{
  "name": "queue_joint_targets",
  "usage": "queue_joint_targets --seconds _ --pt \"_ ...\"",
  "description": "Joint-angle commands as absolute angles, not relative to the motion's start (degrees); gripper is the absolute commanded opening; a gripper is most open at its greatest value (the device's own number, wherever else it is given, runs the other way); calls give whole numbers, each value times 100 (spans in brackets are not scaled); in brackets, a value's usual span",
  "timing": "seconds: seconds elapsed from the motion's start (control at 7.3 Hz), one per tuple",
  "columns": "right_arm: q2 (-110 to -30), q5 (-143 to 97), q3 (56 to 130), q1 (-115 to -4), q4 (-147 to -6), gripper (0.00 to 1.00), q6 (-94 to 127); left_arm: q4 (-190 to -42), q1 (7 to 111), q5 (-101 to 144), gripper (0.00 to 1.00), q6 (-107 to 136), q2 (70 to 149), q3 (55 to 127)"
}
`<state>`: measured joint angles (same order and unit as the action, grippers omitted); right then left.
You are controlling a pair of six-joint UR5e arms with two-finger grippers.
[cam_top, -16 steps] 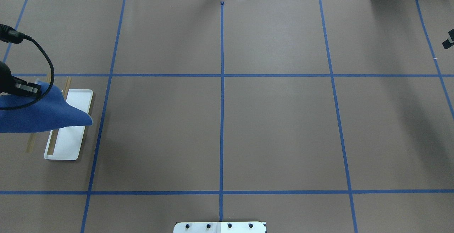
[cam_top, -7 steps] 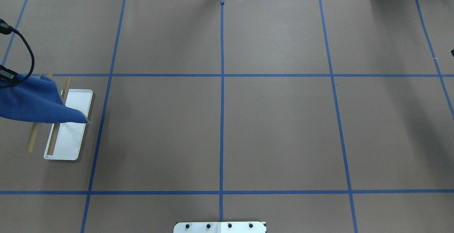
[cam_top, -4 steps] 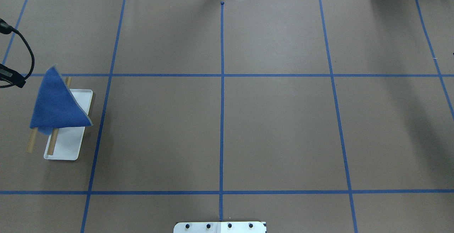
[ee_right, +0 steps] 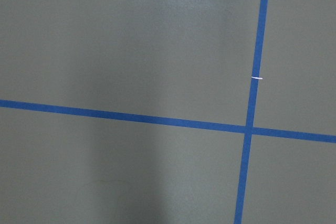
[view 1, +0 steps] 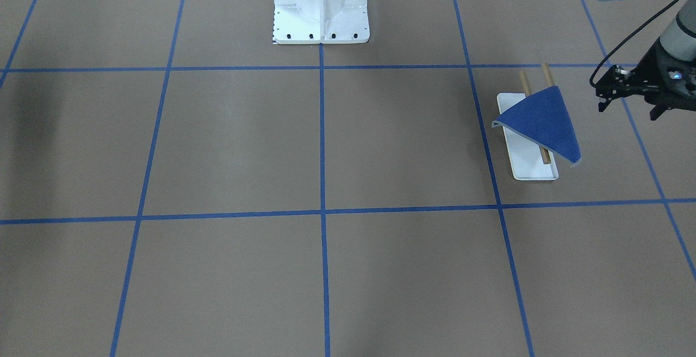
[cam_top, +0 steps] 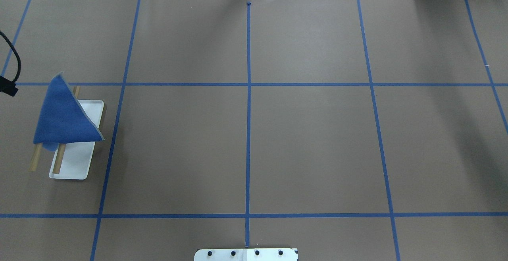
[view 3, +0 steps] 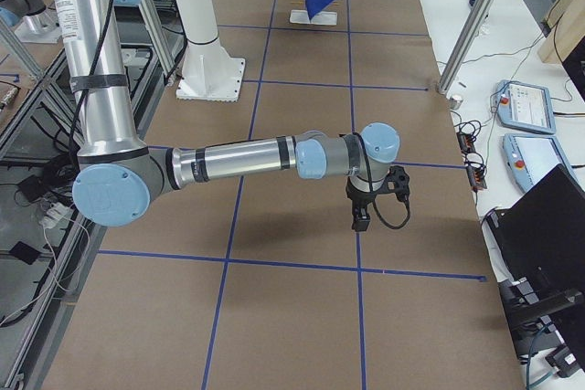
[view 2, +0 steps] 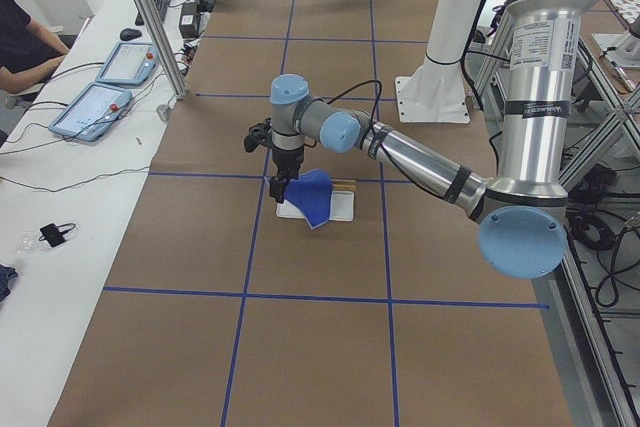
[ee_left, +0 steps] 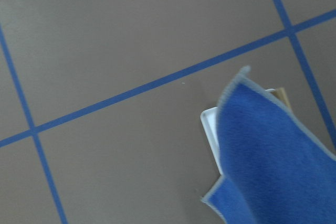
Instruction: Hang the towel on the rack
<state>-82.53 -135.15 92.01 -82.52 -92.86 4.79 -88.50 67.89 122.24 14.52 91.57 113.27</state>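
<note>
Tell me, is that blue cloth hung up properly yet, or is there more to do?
Done: the towel lies draped across both wooden rods of the rack, with nothing touching it. In hand: nothing; the left claw is open and empty, off to one side. Left: probably only tidying, since the towel hangs skewed, with one corner poking out past the white tray.

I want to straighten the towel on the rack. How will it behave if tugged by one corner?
Probably floppy: the towel bends over both rods, its corners drooping. Likely light, since the thin rack stands upright under it. It lies skewed and merely draped, so a sideways tug may slide it off.
</note>
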Motion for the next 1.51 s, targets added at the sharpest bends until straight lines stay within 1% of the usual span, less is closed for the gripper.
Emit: queue_joint_targets --seconds 0.0,0.14,0.41,0.68,1.37 --pt "-8262 -13509 9097 -8262 -9342 100 475 -8816 7616 12959 98 1424 9342 10848" --pt "-8262 -13605 9001 -8453 -9360 100 483 -8763 8090 13216 98 1415 9473 10541" --pt "-8305 -13781 8974 -8709 -9395 100 475 -8781 8611 13351 98 1128 9483 10144" --pt "-8279 -13790 9244 -8806 -10008 100 475 -8824 8788 13359 98 512 9449 9539" --pt "-8402 -13790 9264 -8815 -10090 100 501 -8859 8991 13359 98 519 9237 9194"
